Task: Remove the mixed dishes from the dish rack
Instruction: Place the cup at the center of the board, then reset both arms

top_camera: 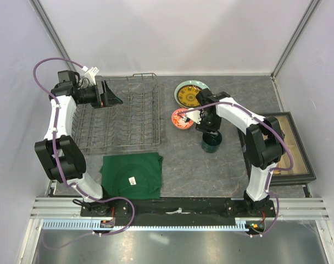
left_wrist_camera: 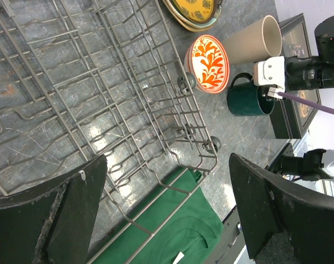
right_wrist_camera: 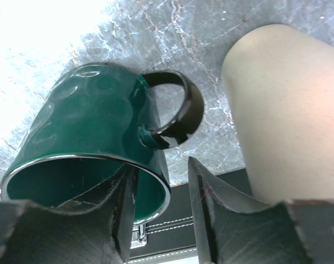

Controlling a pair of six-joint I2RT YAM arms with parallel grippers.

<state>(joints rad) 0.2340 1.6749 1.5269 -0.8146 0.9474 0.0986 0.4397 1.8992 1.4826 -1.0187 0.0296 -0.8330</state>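
The dish rack point(top_camera: 120, 115) point(left_wrist_camera: 101, 82) holds no dishes. My left gripper point(top_camera: 113, 93) point(left_wrist_camera: 166, 165) hangs open above its back left part. A dark green mug point(top_camera: 212, 142) point(left_wrist_camera: 246, 94) point(right_wrist_camera: 84, 132) stands on the table right of the rack. My right gripper point(top_camera: 211, 132) point(right_wrist_camera: 160, 168) is open astride its rim by the handle, one finger inside and the other outside with a gap. A tall beige cup point(left_wrist_camera: 255, 41) point(right_wrist_camera: 288, 110) stands beside it. A red-and-white bowl point(top_camera: 181, 118) point(left_wrist_camera: 209, 63) and a yellow-and-dark patterned plate point(top_camera: 189, 94) point(left_wrist_camera: 197, 11) sit further back.
A folded dark green cloth point(top_camera: 131, 175) point(left_wrist_camera: 183, 231) lies in front of the rack. A black box point(top_camera: 282, 146) point(left_wrist_camera: 285, 110) stands at the right edge, close beside the mug. White walls enclose the table on three sides.
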